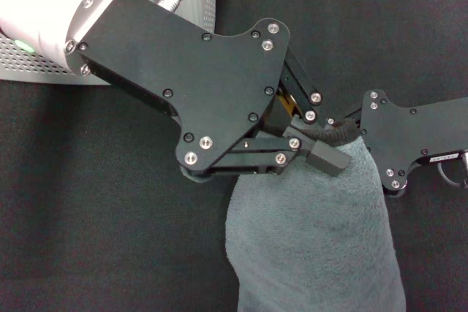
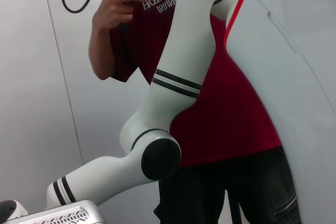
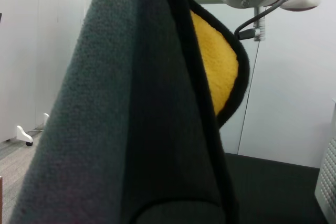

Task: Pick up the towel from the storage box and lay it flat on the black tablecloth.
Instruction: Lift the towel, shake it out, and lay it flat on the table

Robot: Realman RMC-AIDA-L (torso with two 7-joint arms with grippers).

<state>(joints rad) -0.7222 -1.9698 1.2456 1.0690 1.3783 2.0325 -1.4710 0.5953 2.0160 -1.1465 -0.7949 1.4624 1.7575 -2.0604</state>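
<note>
The grey towel (image 1: 314, 239) hangs in a long fold over the black tablecloth (image 1: 110, 217), right of centre in the head view. My left gripper (image 1: 325, 153) is shut on its dark-edged top rim. The right gripper (image 1: 374, 144) sits part open against the towel's right side, lower down, its tips hidden behind the cloth. The right wrist view is filled by the towel (image 3: 126, 129), its yellow-orange face (image 3: 215, 72) showing past the dark edging. The storage box (image 1: 36, 60) stands at the far left, behind my left arm.
A person in a red shirt (image 2: 231, 103) stands behind the robot in the left wrist view, beside one white arm (image 2: 173, 103). A pale vented housing (image 2: 63, 216) shows at that view's lower edge. Bare tablecloth (image 3: 273, 182) lies beyond the hanging towel.
</note>
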